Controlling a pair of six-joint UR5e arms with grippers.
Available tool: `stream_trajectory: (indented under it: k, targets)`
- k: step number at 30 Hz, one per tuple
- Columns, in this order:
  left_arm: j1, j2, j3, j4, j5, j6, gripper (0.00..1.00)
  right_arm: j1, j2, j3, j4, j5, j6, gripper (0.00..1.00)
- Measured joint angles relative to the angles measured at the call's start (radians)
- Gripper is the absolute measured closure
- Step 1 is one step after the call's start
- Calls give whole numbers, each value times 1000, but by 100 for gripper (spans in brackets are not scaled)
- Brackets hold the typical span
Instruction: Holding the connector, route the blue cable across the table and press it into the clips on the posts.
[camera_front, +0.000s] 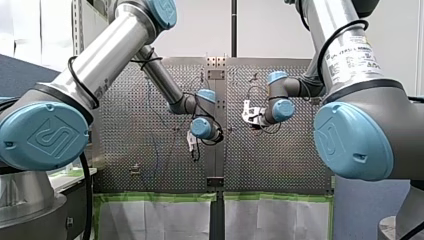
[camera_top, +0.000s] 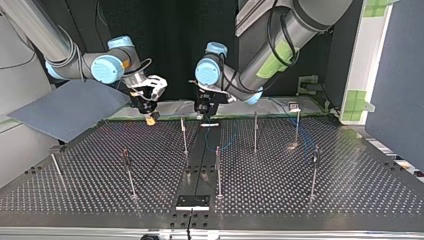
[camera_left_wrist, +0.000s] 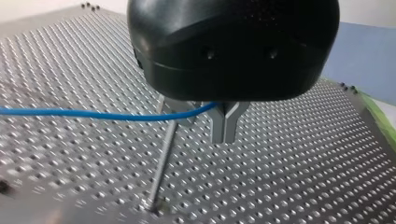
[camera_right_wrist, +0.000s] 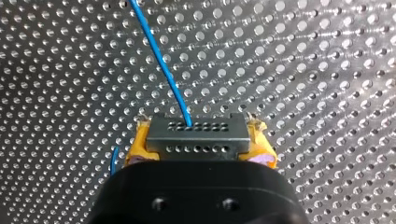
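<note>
My right gripper (camera_right_wrist: 198, 145) clamps the connector (camera_right_wrist: 196, 128) between its yellow pads, and the blue cable (camera_left_wrist: 93, 114) leads away from it over the table (camera_left_wrist: 303, 163); my left gripper (camera_left_wrist: 224, 126) is narrow, its metal fingers seemingly pinched on the cable, though the contact is half hidden under the wrist; a post (camera_left_wrist: 163, 156) stands just beside and under those fingers. To do this step well, I would hold the connector steady for mild tension, lower the cable squarely onto the post's top and press gently, lest the thin post bend. The perforated metal looks hard and slick; in the top view other posts stand well apart, near and right; a grey-blue sheet (camera_top: 65, 107) lies far left.
</note>
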Motion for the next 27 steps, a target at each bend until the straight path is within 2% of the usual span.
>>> stream_trajectory:
  k: [6,12,24,26,27]
  targets:
    - [12,-36,53,-6,10,-2,100,-19,22,-19,0,-7,3,98]
    - [27,-39,105,-9,17,2,100,-34,42,-43,1,-12,3,98]
    - [52,-40,185,-53,23,13,100,-68,45,-64,4,-25,1,98]
    - [54,-40,187,-65,24,20,87,-72,45,-64,4,-27,-1,98]
    - [53,-40,188,-72,23,25,87,-73,45,-64,4,-28,-2,98]
